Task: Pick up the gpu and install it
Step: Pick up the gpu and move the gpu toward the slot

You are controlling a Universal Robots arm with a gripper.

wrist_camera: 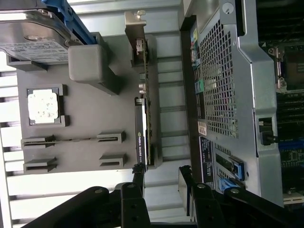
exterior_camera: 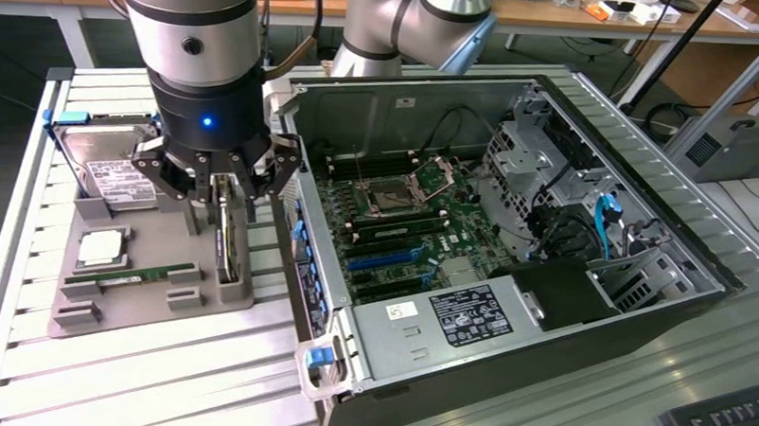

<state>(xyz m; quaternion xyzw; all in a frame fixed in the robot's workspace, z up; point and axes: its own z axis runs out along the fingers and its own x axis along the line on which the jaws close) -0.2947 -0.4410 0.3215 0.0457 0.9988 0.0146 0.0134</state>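
Hanging over the tray (exterior_camera: 163, 253) on the tabletop (exterior_camera: 159, 376), jaws part open and pinching nothing. Seeing the gpu (exterior_camera: 230, 250) (wrist_camera: 143, 123) standing on its long edge in the tray's slot, along the side nearest the case (exterior_camera: 503, 303), not yet lifted. Reading the silver bracket at the gpu end toward the hard drive (exterior_camera: 109, 161), black cooler toward the other end. Lining one finger (wrist_camera: 138, 180) up with that cooler end in the wrist view, other finger sitting off toward the case. Not managing to tell whether either is touching the card. Also seeing a CPU (exterior_camera: 101, 249) and memory stick (exterior_camera: 131, 277) sitting in their own tray pockets, toward the exterior view's left of the gpu. Finding the case lying open on its side just beside the tray, at the exterior view's right, motherboard (exterior_camera: 393, 213) showing.
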